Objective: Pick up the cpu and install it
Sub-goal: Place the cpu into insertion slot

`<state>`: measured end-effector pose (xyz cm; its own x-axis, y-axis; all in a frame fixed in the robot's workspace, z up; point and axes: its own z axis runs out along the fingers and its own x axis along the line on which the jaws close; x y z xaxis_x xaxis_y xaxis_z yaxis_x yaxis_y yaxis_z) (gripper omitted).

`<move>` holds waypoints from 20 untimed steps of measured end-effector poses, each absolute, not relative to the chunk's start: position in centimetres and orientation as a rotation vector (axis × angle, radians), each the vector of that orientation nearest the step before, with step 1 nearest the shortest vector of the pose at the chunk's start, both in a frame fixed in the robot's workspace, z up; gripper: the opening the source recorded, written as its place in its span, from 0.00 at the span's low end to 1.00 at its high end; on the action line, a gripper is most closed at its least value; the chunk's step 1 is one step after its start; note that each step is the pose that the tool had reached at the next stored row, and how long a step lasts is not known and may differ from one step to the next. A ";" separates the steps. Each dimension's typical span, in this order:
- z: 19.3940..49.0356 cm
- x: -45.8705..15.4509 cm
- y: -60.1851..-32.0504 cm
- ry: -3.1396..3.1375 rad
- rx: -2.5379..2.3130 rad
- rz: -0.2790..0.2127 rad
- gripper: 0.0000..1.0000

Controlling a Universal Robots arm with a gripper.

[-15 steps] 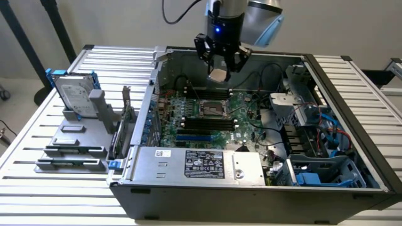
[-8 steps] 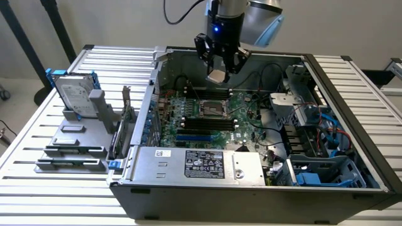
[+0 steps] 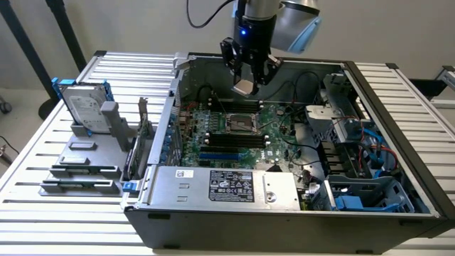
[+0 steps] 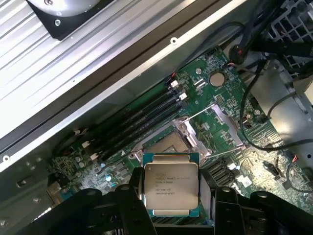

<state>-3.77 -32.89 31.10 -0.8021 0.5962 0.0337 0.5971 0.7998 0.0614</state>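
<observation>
Slatted surface (image 3: 50,224) w/ open PC case (image 3: 284,229): end effector (image 3: 250,80) clamped on cpu (image 3: 244,87) over socket (image 3: 242,124); tilt could bend pins.

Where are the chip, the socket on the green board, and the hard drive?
chip (image 4: 171,188): wrist view, middle of its silvery top.
socket (image 3: 242,124): exterior view, its open centre.
hard drive (image 3: 84,109): exterior view, its silver face.
</observation>
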 end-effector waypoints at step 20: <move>31.0 -3.8 -32.9 -2.853 -1.199 -0.050 0.55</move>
<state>-3.77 -32.89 31.02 -0.6992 0.7128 0.0551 0.7143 0.6998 0.0119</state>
